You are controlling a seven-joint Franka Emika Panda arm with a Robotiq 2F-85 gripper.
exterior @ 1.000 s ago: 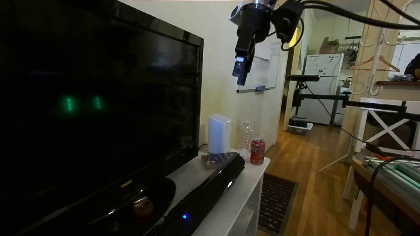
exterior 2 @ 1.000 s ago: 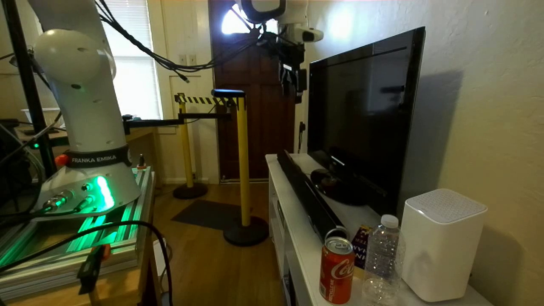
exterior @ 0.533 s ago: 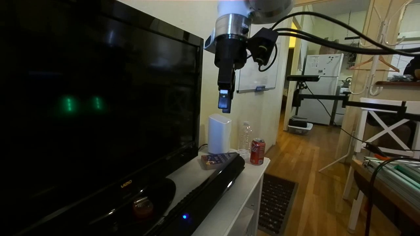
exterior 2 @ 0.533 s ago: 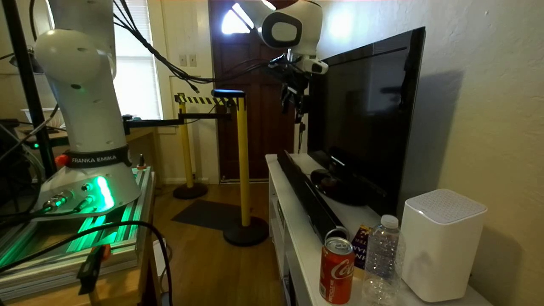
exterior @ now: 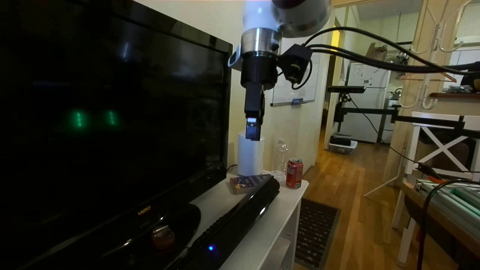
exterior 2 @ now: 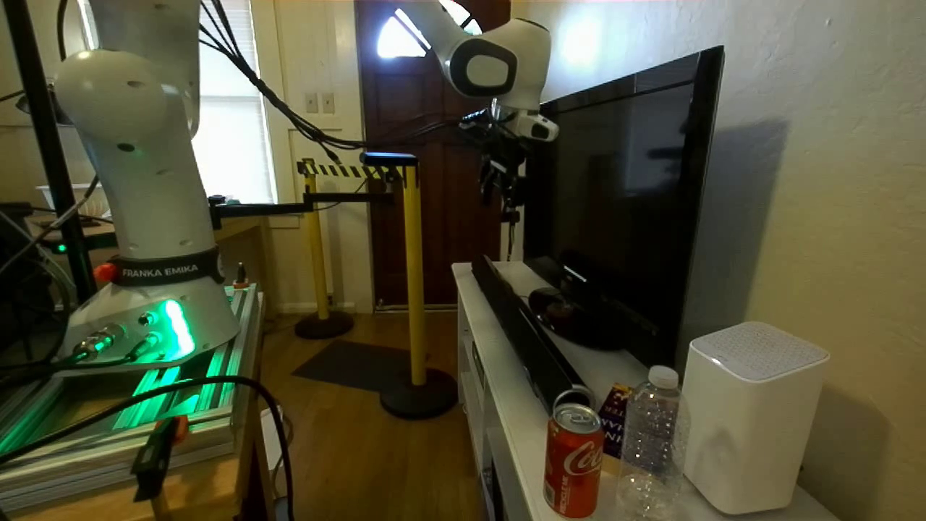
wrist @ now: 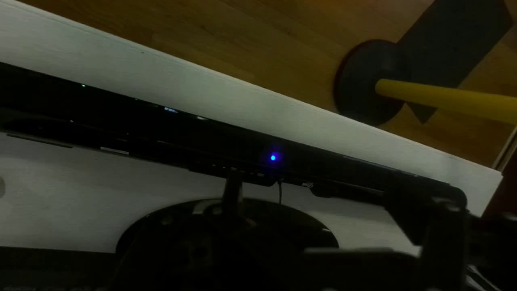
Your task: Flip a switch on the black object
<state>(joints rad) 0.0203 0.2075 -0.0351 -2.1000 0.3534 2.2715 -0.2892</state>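
Above the white bench (exterior: 217, 198): fingers (exterior: 252, 131) pointing down, touching nothing. From an exterior view the fingers (exterior 2: 487, 189) look spread, nothing seen between them; wrist view too dark to confirm. Black bar speaker (exterior 2: 522, 325) on the bench, in front of the television (exterior 2: 615, 181), long axis running along the bench. It lies below the fingers, well apart; whether straight below, cannot tell. One arm (exterior 2: 485, 69) only to reach it. In the wrist view the speaker crosses at a slant, blue light (wrist: 273, 158) lit, small pale marks (wrist: 260, 174) along its television-side edge. Which of them, if any, is the switch: cannot tell. My reading: approach stage. Next likely a descent toward that edge, fingers narrowed first; bumping the television is the risk.
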